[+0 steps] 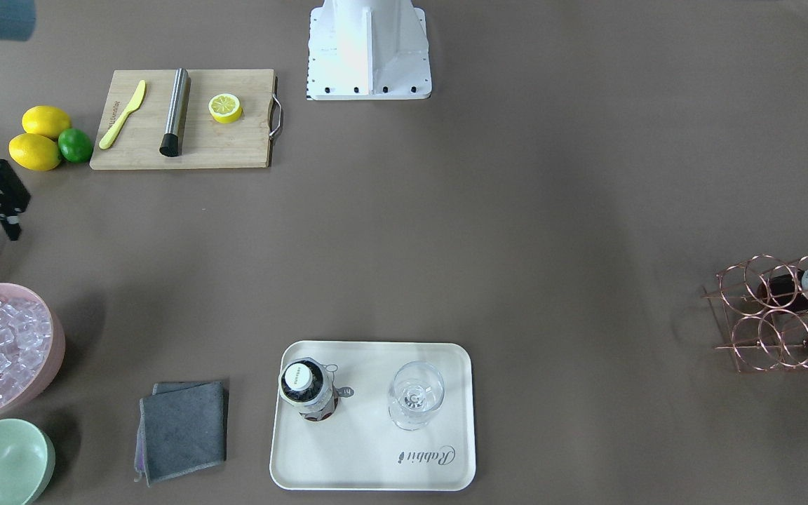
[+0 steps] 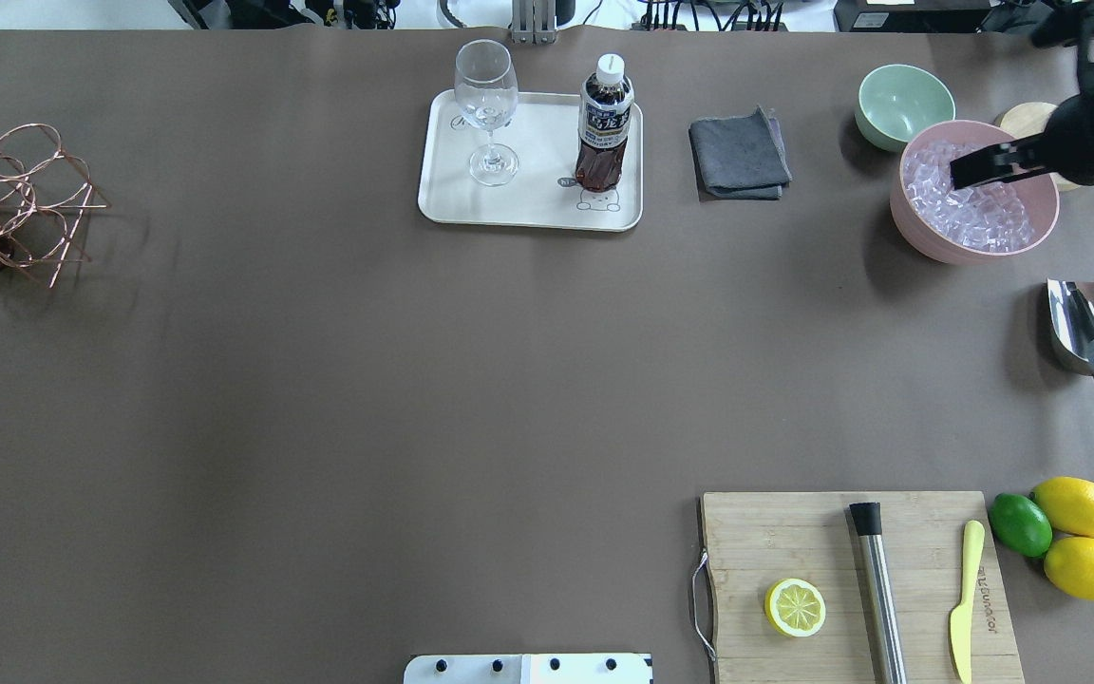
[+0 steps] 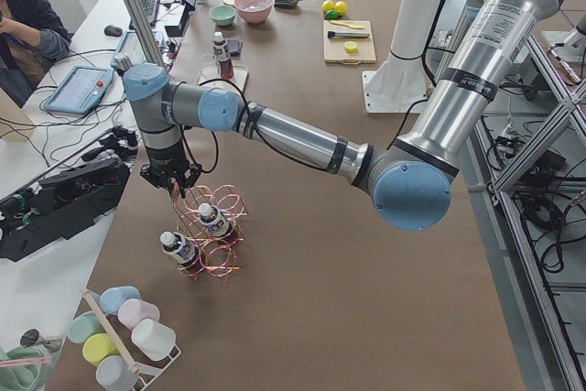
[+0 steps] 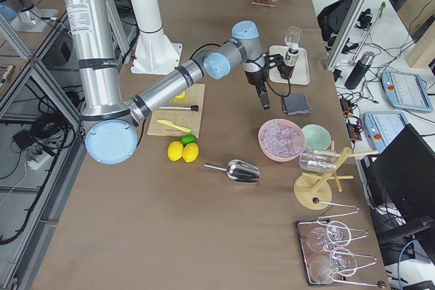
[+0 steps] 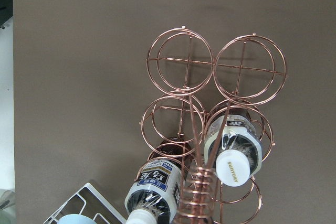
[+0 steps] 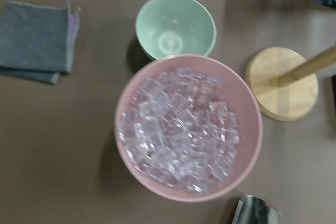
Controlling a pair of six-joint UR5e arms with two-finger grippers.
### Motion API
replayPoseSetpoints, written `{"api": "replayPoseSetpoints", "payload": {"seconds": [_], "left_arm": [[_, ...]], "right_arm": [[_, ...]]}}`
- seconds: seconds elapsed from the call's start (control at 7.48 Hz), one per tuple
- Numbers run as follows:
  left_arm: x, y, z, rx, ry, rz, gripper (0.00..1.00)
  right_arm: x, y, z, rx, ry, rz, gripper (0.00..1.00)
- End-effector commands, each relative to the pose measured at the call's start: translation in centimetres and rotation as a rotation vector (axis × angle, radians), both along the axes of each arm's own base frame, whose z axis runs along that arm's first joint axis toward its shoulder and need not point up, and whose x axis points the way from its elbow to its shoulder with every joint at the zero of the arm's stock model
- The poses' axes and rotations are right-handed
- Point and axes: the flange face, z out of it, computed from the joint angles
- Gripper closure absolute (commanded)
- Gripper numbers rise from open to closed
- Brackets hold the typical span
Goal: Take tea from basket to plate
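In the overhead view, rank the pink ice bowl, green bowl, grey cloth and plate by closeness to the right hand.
1. pink bowl: the right hand overlaps it, view's right.
2. green bowl: just beside, farther back.
3. grey cloth: left of both bowls.
4. plate: farthest, far edge's middle.

plate (image 1: 348,449): "Rabbit" | tea (image 5: 233,150) cap: "SUNTORY" | knife (image 1: 123,114) lettering: too small to read

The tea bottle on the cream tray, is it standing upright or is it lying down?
Upright. The tea bottle stands on its base on the tray, white cap at top, beside the glass.
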Motion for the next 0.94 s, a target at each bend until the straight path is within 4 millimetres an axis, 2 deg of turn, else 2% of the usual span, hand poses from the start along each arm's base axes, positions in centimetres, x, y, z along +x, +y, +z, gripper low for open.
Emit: {"api": "replayPoseSetpoints", "payload": {"seconds": [0.0, 0.13, 0.27, 0.4, 0.53, 0.67, 0.8], "left_arm": [[0.1, -0.1, 0.3, 0.005, 0.001, -0.002, 1.00], [0.1, -0.1, 0.3, 0.006, 0.001, -0.002, 1.00], [0.1, -0.1, -0.1, 0.012, 0.001, -0.002, 1.00], [0.1, -0.1, -0.1, 0.014, 0.001, -0.002, 1.00], [0.1, -0.1, -0.2, 0.016, 0.001, -0.002, 1.00], [0.1, -0.1, -0.3, 0.017, 0.001, -0.002, 1.00], [0.1, -0.1, -0.4, 0.019, 0.002, -0.002, 1.00]], "right_arm": [[12.7, 5.1, 13.4, -0.245, 0.042, -0.128, 0.00], [17.4, 7.5, 18.0, -0.290, -0.021, -0.131, 0.00], [22.0, 11.4, 23.3, -0.302, -0.075, -0.161, 0.00], [24.4, 13.5, 26.5, -0.337, -0.159, -0.125, 0.00], [24.8, 13.8, 28.9, -0.378, -0.200, -0.109, 0.00], [24.6, 13.4, 29.5, -0.394, -0.195, -0.110, 0.00], [23.4, 12.4, 29.1, -0.393, -0.184, -0.140, 0.00]]}}
